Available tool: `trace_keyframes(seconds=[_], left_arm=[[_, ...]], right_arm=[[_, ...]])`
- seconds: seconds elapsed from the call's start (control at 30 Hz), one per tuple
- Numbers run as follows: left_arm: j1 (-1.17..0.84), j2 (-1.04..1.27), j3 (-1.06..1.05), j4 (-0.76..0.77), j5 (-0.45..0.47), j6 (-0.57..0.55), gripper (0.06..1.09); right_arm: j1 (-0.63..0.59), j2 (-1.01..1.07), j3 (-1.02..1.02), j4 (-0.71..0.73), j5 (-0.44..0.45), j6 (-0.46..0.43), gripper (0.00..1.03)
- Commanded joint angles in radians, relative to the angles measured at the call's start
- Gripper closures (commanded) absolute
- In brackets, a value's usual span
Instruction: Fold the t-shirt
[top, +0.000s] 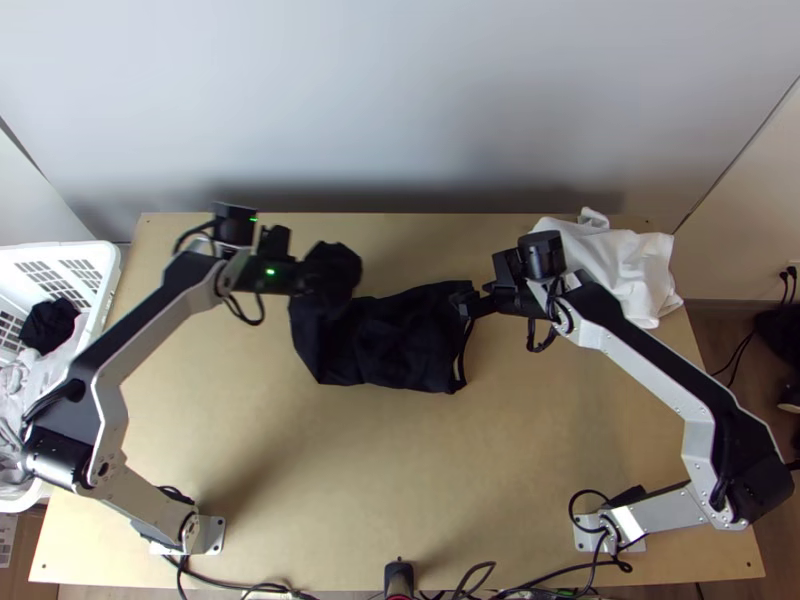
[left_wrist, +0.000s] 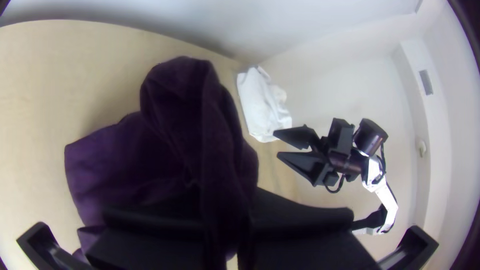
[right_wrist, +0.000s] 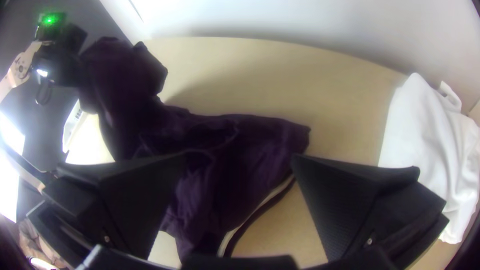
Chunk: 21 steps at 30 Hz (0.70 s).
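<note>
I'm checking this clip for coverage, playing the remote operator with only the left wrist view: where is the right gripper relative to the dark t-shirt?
Observer: In the top view, the right gripper is at the right-hand end of the t-shirt.
Operator: Anything beside the table's left edge?
Observer: A white basket, with a black cloth among the things inside.
</note>
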Motion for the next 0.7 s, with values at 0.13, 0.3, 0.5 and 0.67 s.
trace_keyframes(seconds=[0.13,0.3,0.5,0.67], left_arm=[[-0.185,0.07,0.009,0.144,-0.001,-0.125,1.05],[-0.256,0.119,0.025,0.242,-0.004,-0.192,1.05],[-0.334,0.188,0.025,0.45,-0.011,-0.281,1.05],[-0.379,0.26,0.057,0.539,-0.026,-0.324,1.05]], right_arm=[[-0.003,0.027,-0.03,0.042,0.005,0.003,0.05],[-0.009,0.026,-0.062,0.062,0.013,0.003,0.05],[-0.037,0.015,-0.108,0.069,0.019,0.005,0.05],[-0.065,0.01,-0.122,0.069,0.022,0.0,0.05]])
